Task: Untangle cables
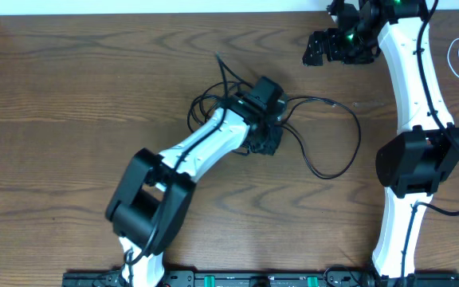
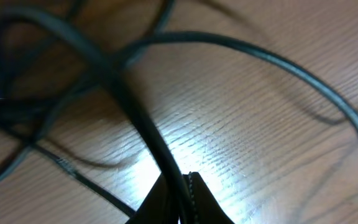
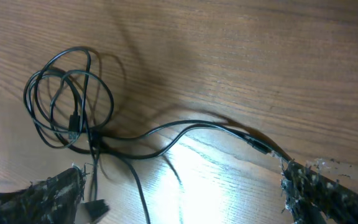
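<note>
**Cables.** The black cables [image 1: 358,131] lie in a loose knot at the middle of the table [image 1: 70,96], with one wide loop thrown out toward the right arm.

**Left arm.** The left gripper [image 2: 180,186] is set down over the knot. Its jaws are closed narrow on one black strand [image 2: 135,118], which runs up from between the fingers and is crossed by other strands further on. The hold is judged to be taken so that a single strand can be drawn clear of the crossings.

**Right arm.** The right gripper [image 3: 180,183] is held off at the far side of the table, jaws spread wide with nothing between them. It is judged to be parked clear until a second hold is called for. In its wrist view a small coil [image 3: 67,106] and a plug-ended run of black cable are seen lying flat.

**White cable.** The white cable [image 1: 451,53] lies alone at the far right edge, well apart from the knot.

**Surface and room.** The surface is dark wood grain, glaring under the wrist lights. Of the room, only a pale strip beyond the far edge is shown.
</note>
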Motion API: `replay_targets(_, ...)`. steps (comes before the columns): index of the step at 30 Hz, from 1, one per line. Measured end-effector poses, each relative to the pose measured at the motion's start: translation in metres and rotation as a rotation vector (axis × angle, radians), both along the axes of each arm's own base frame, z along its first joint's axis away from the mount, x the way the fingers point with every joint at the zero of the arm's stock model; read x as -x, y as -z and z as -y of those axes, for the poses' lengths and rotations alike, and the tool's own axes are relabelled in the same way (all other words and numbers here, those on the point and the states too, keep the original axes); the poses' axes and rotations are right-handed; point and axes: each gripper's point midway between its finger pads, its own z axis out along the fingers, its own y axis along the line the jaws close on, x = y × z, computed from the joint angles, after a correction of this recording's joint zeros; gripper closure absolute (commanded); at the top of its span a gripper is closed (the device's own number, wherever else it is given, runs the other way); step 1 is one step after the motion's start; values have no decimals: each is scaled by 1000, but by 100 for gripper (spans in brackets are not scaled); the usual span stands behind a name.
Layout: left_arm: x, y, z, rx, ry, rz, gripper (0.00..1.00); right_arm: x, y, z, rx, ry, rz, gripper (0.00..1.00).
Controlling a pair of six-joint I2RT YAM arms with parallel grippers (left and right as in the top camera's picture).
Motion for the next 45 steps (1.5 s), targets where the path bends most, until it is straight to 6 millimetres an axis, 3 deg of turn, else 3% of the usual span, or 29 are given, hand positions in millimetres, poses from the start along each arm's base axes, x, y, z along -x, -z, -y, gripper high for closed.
replay_targets(4, -20, -54, -10, 79, -88, 92, 92, 0, 0, 0, 0, 0, 0, 1)
replay_targets(8, -36, -150, -20, 228, -145, 295, 92, 0, 0, -1, 0, -1, 0, 1)
replay_targets(11, -29, -228, -28, 352, -159, 465, 92, 0, 0, -3, -2, -5, 4, 1)
replay_targets(15, -9, -318, -42, 502, -165, 677, 92, -3, -3, -14, -28, -27, 22, 1)
replay_targets(20, 6, -381, -66, 595, -250, 849, 92, 0, -8, -39, -77, -76, 32, 1)
replay_targets(25, 9, -423, -93, 629, -364, 1000, 92, 9, -9, -62, -100, -133, 27, 1)
replay_targets(29, 9, -440, -116, 616, -471, 1081, 92, 23, -13, -88, -159, -240, 20, 1)
replay_targets(33, 4, -442, -134, 566, -565, 1119, 92, 42, -24, -111, -274, -380, 22, 1)
replay_targets(38, 0, -442, -147, 524, -631, 1145, 92, 66, -38, -126, -402, -523, 21, 4)
replay_targets(45, -1, -440, -152, 503, -656, 1151, 92, 83, -34, -149, -422, -635, 28, 5)
